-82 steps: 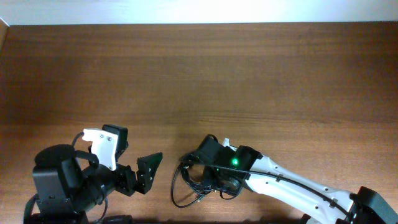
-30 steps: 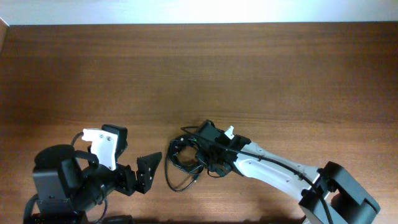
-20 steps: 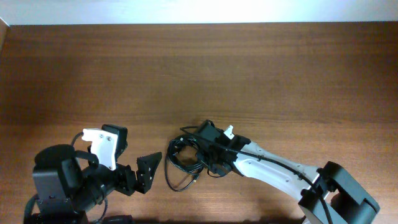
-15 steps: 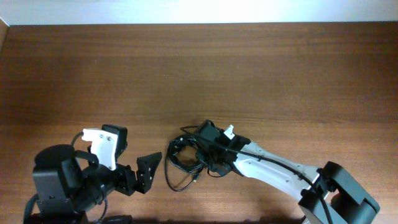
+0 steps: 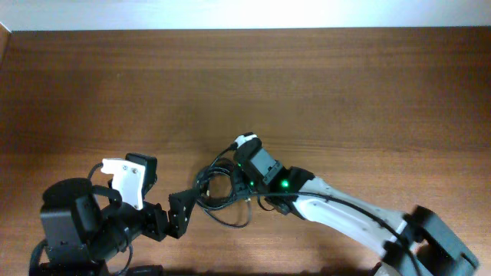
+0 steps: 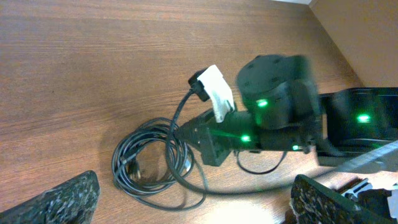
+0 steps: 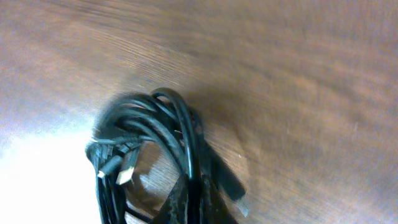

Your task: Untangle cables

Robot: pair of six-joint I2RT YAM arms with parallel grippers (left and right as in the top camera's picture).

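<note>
The cables are thin black cords in a loose coil with a trailing loop, lying on the wooden table near its front edge. My right gripper is shut on a strand at the coil's right side. In the right wrist view the jaws pinch that cord, with the cables and a pale plug tip just ahead. My left gripper stands wide open well above the coil's left edge. In the left wrist view the cables lie ahead of the left gripper, whose fingers touch nothing.
The brown wooden table stretches away behind both arms to a white wall. The right arm's white and black forearm crosses the front right. The left arm's base fills the front left corner.
My right gripper has swung back and left with its wrist turned, dragging the cable coil left. The left arm has not moved.
</note>
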